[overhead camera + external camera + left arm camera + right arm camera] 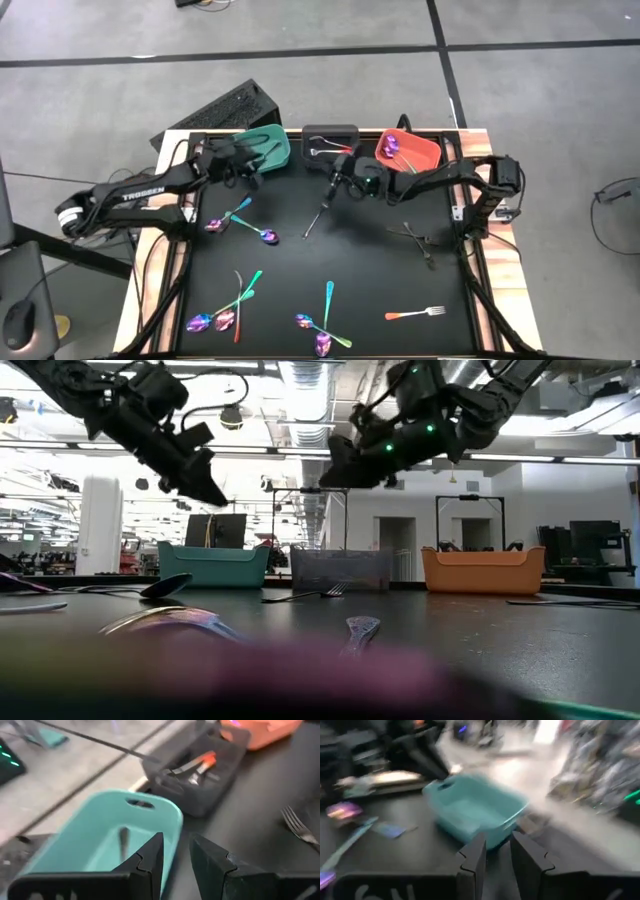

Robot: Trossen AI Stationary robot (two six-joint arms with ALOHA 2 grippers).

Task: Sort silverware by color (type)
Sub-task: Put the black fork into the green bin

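Note:
My left gripper (250, 172) hangs open above the table just in front of the teal bin (115, 835), which holds one dark grey piece (123, 840). My right gripper (333, 187) hangs open above the far middle of the table, nothing between its fingers (472, 852). Under it a dark fork (318, 215) lies flat on the mat. Iridescent spoons (268, 236) and an orange-red fork (415, 313) lie scattered nearer the front. The dark bin (330, 140) holds orange-red handled pieces (200, 761). The orange bin (408, 150) holds a purple piece.
The three bins stand in a row along the far edge. Two dark pieces (418, 240) lie crossed near the right edge. A big black box sits beyond the table's far left corner. Bare black mat shows in the middle of the table.

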